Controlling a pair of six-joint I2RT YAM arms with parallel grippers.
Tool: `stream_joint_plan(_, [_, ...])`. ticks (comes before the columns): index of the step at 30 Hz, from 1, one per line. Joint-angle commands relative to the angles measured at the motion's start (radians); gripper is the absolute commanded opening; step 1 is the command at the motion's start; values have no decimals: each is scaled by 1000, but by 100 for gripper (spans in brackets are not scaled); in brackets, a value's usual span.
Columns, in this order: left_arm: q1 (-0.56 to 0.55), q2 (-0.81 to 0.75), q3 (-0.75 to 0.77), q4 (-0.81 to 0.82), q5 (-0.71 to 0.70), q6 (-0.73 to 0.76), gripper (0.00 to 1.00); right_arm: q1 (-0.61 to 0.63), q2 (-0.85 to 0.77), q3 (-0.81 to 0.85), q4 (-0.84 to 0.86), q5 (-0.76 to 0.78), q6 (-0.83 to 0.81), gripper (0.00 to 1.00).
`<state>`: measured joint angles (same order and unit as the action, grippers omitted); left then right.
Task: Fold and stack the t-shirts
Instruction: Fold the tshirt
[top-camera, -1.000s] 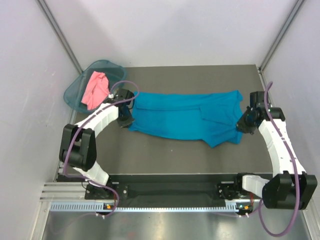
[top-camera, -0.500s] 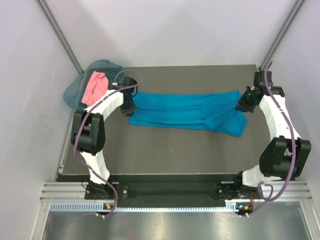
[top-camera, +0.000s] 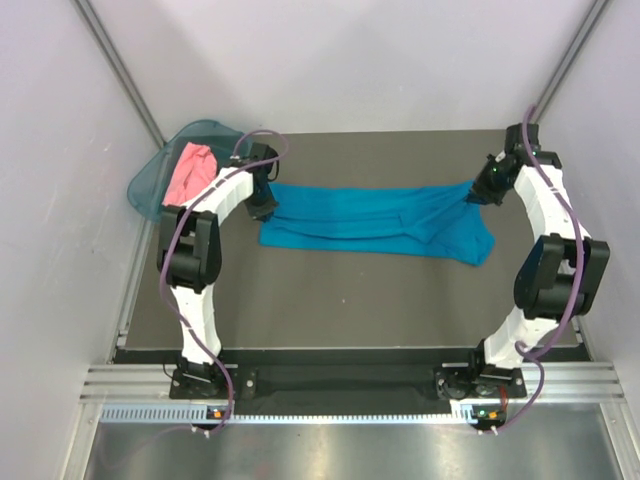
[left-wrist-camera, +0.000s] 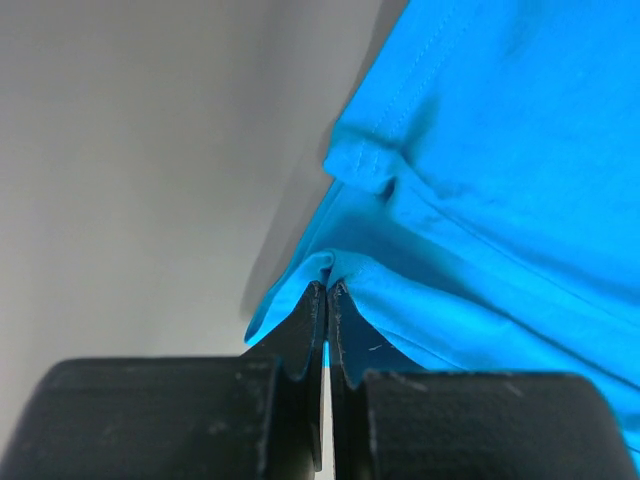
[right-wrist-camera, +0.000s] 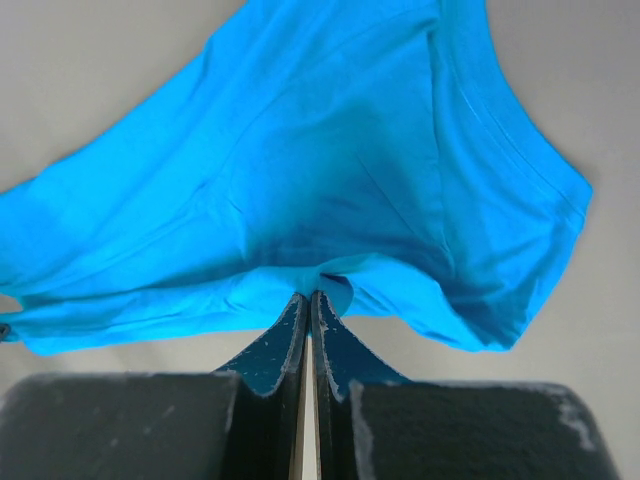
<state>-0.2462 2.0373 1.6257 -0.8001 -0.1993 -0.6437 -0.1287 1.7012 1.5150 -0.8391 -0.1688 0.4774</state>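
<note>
As seen from overhead, the teal-blue t-shirt (top-camera: 375, 222) lies stretched in a band across the table (top-camera: 350, 290), from 9 to 3 o'clock. The left gripper (top-camera: 263, 205) pinches its 9 o'clock end and the right gripper (top-camera: 478, 195) its 3 o'clock end. The salmon-pink t-shirt (top-camera: 188, 175) sits in the basket (top-camera: 215, 135) at 10 o'clock.
Left wrist: fingers (left-wrist-camera: 305, 340) closed tight on a hem.
Right wrist: fingers (right-wrist-camera: 275, 345) closed tight on a bunched fold.

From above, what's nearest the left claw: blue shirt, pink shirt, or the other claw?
1. Blue shirt: clamped in the left gripper itself.
2. Pink shirt: just left, in the basket.
3. Right gripper: far right, at the shirt's other end.
</note>
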Motion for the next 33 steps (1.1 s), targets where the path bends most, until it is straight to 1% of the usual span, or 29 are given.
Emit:
stream_joint_plan(1, [12, 17, 57, -19, -2, 9, 0, -19, 31, 68, 37, -32, -20, 0])
stream_joint_plan(9, [22, 46, 86, -25, -6, 3, 0, -28, 78, 88, 43, -29, -29, 0])
stream_joint_plan(19, [30, 89, 126, -21, 26, -4, 0, -40, 158, 137, 52, -54, -29, 0])
stream_joint_plan(33, [41, 124, 157, -14, 32, 6, 0, -58, 221, 168, 84, -60, -16, 0])
